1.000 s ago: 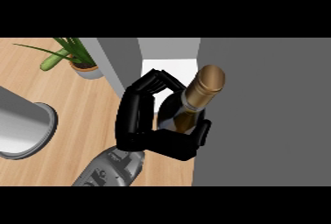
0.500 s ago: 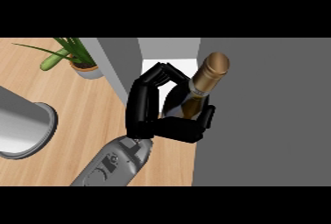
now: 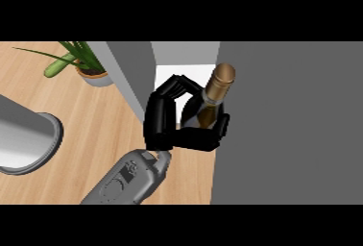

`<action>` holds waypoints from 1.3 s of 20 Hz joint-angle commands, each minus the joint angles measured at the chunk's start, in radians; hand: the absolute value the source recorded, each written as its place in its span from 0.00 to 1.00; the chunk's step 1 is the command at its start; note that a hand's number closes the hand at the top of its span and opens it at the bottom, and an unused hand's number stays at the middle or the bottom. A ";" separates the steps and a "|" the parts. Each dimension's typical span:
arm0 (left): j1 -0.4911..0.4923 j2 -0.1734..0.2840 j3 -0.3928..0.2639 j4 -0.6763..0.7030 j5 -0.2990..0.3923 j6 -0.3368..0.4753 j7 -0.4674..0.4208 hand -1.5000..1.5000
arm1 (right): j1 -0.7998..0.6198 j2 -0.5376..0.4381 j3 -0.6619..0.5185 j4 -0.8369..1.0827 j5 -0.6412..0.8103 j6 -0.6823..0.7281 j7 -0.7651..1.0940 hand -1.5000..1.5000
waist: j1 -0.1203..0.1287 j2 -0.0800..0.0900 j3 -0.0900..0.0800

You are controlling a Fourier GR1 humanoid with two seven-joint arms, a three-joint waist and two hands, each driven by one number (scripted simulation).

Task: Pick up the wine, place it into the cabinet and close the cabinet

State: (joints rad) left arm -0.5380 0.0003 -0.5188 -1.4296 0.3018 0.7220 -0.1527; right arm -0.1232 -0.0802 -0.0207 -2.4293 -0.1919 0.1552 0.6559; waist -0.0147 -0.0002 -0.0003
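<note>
The wine bottle [image 3: 216, 93] is dark, with a gold neck and cap, and leans a little to the right. My left hand [image 3: 162, 125] is shut on its lower body, fingers arched over the left side and thumb at the right. The hand hides the bottle's base. Hand and bottle are in the narrow opening of the grey cabinet [image 3: 135, 72], between its left wall and a broad grey panel [image 3: 291, 125] on the right. A white inner surface [image 3: 186, 70] shows behind the bottle. My right hand is not in the head view.
A potted green plant [image 3: 81, 60] stands on the wooden counter [image 3: 85, 120] just left of the cabinet wall. A large grey cylindrical object [image 3: 25, 139] lies at the left edge. The grey panel fills the whole right side.
My left hand has carried the bottle up and further into the cabinet opening. The forearm has swung right beneath it. The bottle's neck now stands a little straighter.
</note>
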 commanded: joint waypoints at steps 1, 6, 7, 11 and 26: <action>0.064 0.000 -0.056 0.038 0.007 -0.010 -0.087 1.00 | 0.069 0.012 0.001 -0.089 -0.054 0.025 -0.031 0.00 | 0.004 0.000 0.000; 0.005 0.000 -0.019 0.219 -0.002 0.005 -0.167 1.00 | 0.028 0.000 0.011 -0.108 -0.045 -0.005 0.028 0.00 | -0.005 0.002 0.000; 0.000 0.000 -0.021 0.177 -0.033 0.004 -0.127 1.00 | 0.020 -0.014 -0.045 -0.054 -0.090 0.009 0.001 0.00 | 0.004 0.000 0.000; 0.023 0.000 0.005 0.219 -0.011 -0.021 -0.202 1.00 | 0.089 0.007 -0.008 -0.125 -0.060 0.018 -0.008 0.00 | 0.003 0.000 0.000; -0.101 0.026 0.213 0.471 0.088 -0.176 -0.305 1.00 | 0.098 0.024 0.041 -0.142 -0.024 0.000 0.006 0.00 | -0.003 0.002 0.000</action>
State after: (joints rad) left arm -0.6064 0.0075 -0.3772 -1.0519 0.3711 0.6358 -0.4265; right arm -0.0915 -0.0884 -0.0239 -2.4319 -0.1981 0.1653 0.6386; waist -0.0175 0.0000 -0.0002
